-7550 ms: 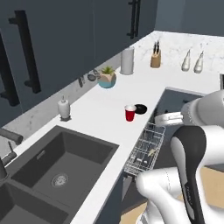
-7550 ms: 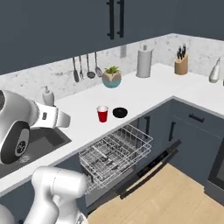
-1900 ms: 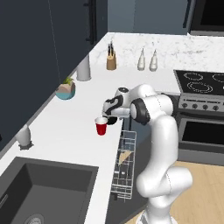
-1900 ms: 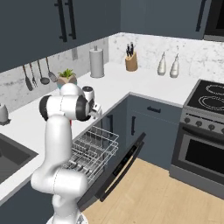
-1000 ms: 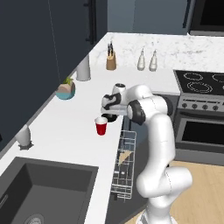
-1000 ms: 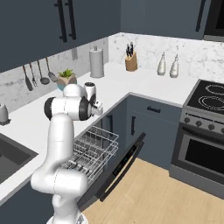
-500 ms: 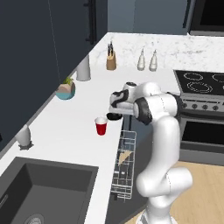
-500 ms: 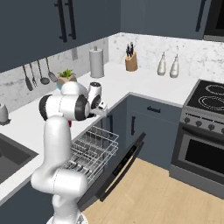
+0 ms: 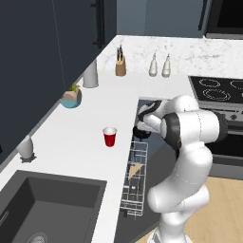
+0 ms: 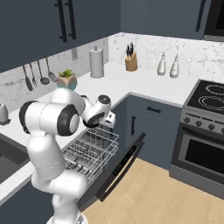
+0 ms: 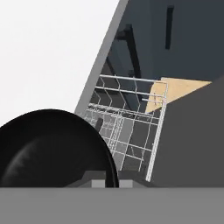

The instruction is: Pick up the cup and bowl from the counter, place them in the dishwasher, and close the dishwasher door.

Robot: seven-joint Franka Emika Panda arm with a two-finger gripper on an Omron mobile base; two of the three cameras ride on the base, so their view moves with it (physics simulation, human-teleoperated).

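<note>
One wire rack [image 10: 89, 151] stands pulled out of the dishwasher [image 9: 142, 190] over the lowered door [image 10: 118, 168], and I can make out nothing in it. The tool [image 9: 141, 131] is closed on the rim of the black bowl [image 11: 52, 148], held clear of the table [image 9: 71, 142] just past its front edge, above the back end of the rack. The red cup [image 9: 109, 136] stands upright and alone on the table near that front edge, well apart from the planter [image 9: 70, 97] and the white cylinder [image 9: 90, 74] along the back wall. Half a second ago the bowl hung over the table edge beside the cup; now it is out over the rack. Bare table lies all round the cup; the rack lies open below the bowl.
</note>
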